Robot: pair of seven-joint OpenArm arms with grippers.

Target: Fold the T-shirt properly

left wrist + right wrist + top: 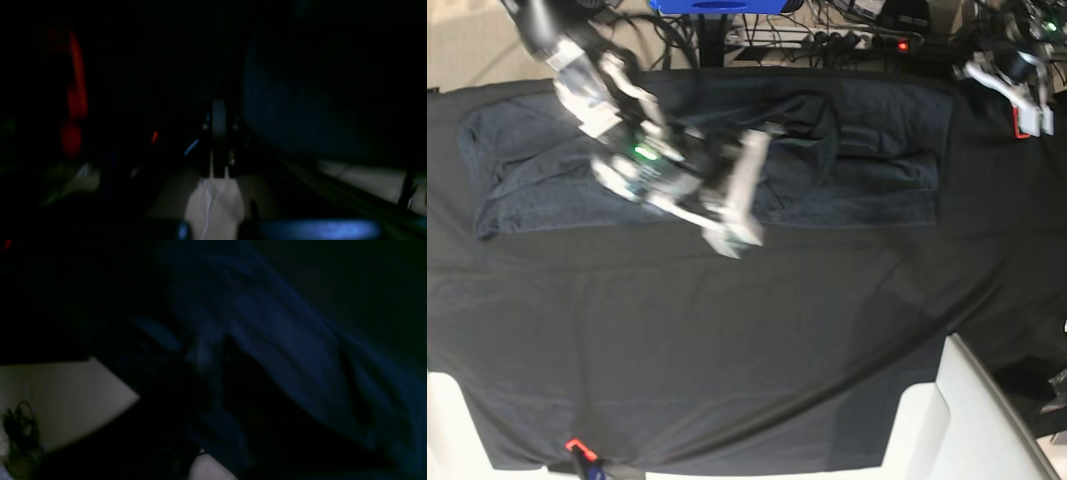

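The dark slate-grey T-shirt (867, 160) lies spread across the far part of the table, wrinkled in its middle. My right gripper (742, 200) hangs blurred over the shirt's middle near its front edge, jaws closing; whether cloth is pinched does not show. In the dim right wrist view, bluish folds of the T-shirt (283, 350) run diagonally. My left gripper (1027, 112) is shut and sits at the table's far right corner, off the shirt. The left wrist view is almost black, with dark fingers (218, 133) only dimly outlined.
A black cloth (727, 350) covers the whole table. Cables and a power strip (857, 40) run behind the far edge. A white block (967, 420) sits at the front right corner. There is a small red mark (575, 444) on the front edge.
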